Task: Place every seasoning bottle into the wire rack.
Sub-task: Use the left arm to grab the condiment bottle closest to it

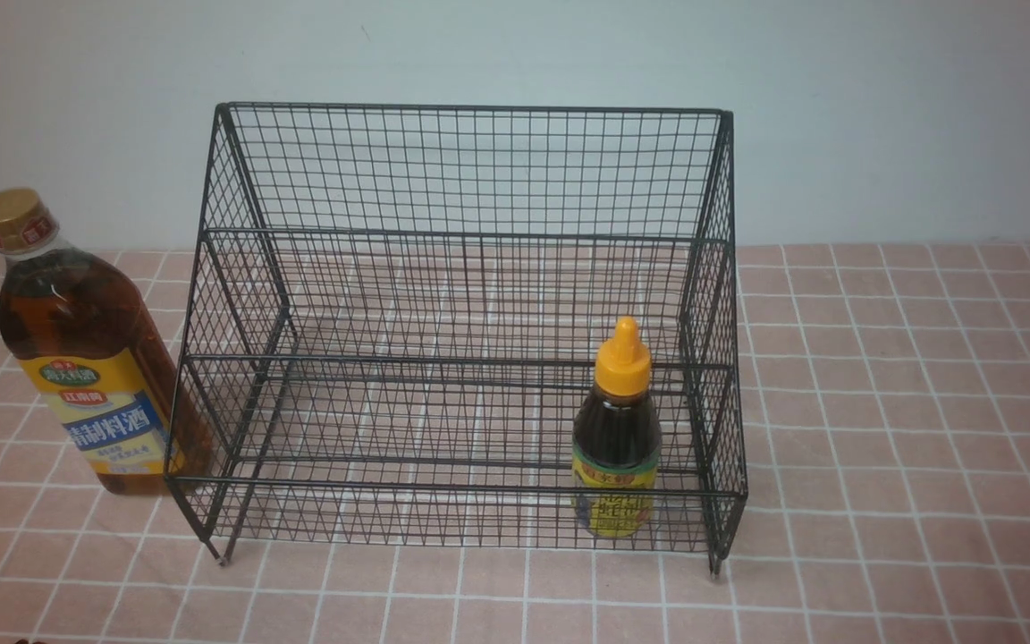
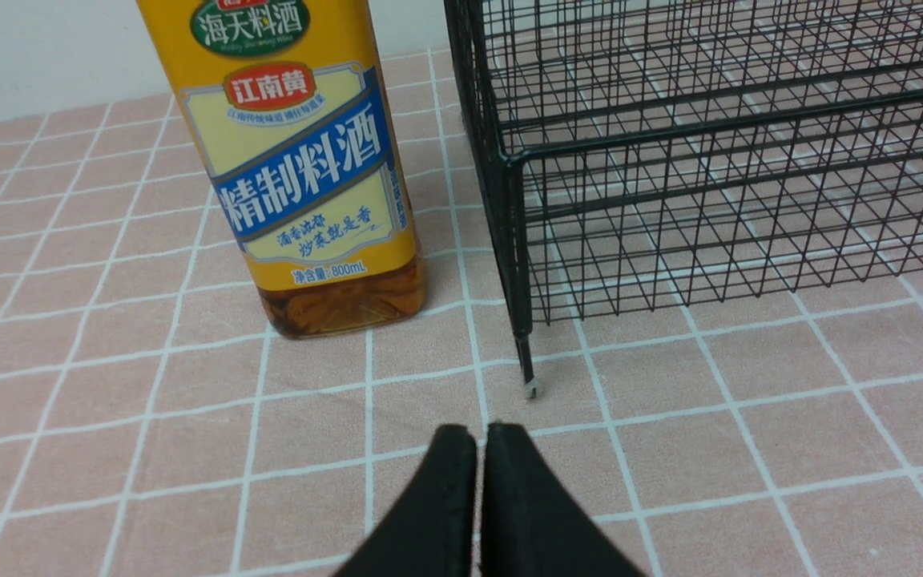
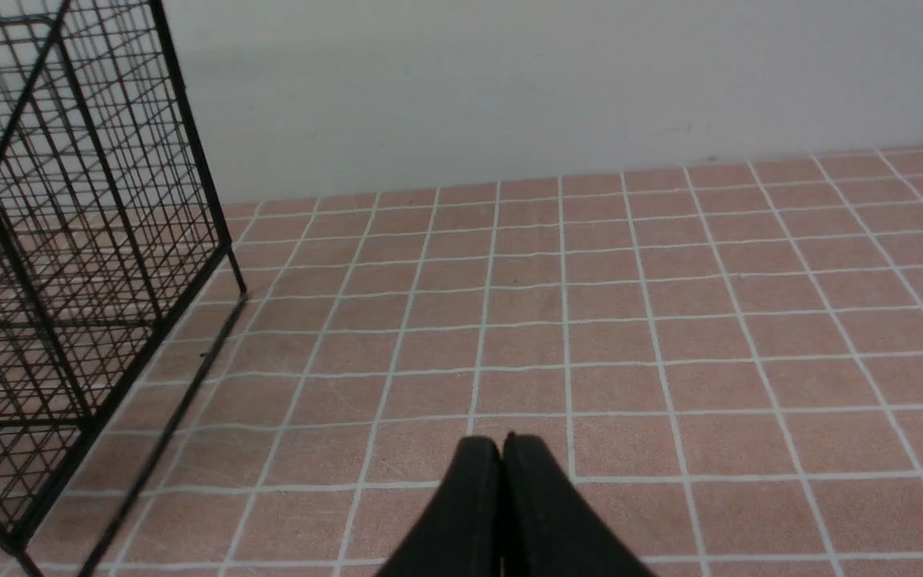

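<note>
Front view: black wire rack (image 1: 470, 109) at the middle of a pink checked tablecloth (image 1: 908, 429), raised on short legs, tall mesh back toward the pale wall (image 1: 882, 107), sides sloping down to a low front. Two steps inside, the upper behind and the lower in front. Small dark bottle (image 1: 616, 438) upright on the lower front step, close to the rack's right side, orange nozzle cap (image 1: 625, 358) rising above the front rail, yellow label seen through the mesh. Tall clear bottle (image 1: 77, 358) of amber liquid upright on the cloth outside the rack, just beside its left side, gold cap (image 1: 16, 217) on, yellow-blue label (image 1: 99, 411) turned forward. Grippers seen only from the wrist cameras.

Left wrist view: left gripper (image 2: 481, 449) with black fingertips pressed together, holding nothing, well above the cloth just in front of the rack's front left leg (image 2: 527, 377). Tall bottle beyond it, a narrow strip of cloth showing between bottle and mesh, so near but apart. Chinese print on the label, 800mL along its lower edge.

Right wrist view: right gripper (image 3: 501, 461) likewise closed tight, tips touching, empty, over bare cloth to the right of the rack, well apart from its mesh side. No contact with the cloth for either gripper.
</note>
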Robot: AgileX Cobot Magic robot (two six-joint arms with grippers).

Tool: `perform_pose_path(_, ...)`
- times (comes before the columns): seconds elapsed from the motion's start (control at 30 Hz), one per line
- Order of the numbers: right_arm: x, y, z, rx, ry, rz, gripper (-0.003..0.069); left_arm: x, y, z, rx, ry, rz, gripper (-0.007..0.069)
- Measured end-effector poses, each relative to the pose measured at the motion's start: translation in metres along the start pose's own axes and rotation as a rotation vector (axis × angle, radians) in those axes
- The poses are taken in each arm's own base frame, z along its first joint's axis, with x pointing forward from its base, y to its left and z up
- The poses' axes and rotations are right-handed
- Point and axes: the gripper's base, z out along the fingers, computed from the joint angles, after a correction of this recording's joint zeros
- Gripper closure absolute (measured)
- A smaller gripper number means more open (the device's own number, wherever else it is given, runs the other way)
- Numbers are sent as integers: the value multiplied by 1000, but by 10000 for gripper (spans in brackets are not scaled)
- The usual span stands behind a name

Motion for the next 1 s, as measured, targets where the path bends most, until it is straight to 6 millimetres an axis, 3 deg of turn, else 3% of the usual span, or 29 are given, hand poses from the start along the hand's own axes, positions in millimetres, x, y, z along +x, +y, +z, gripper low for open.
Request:
perform_pose_path(0.53,0,0,0,3,2,-10,672,0,0,0,0,0,0,627)
perform_pose_path(1.0,1,4,0,-48,9,-169,672,0,0,0,0,0,0,627)
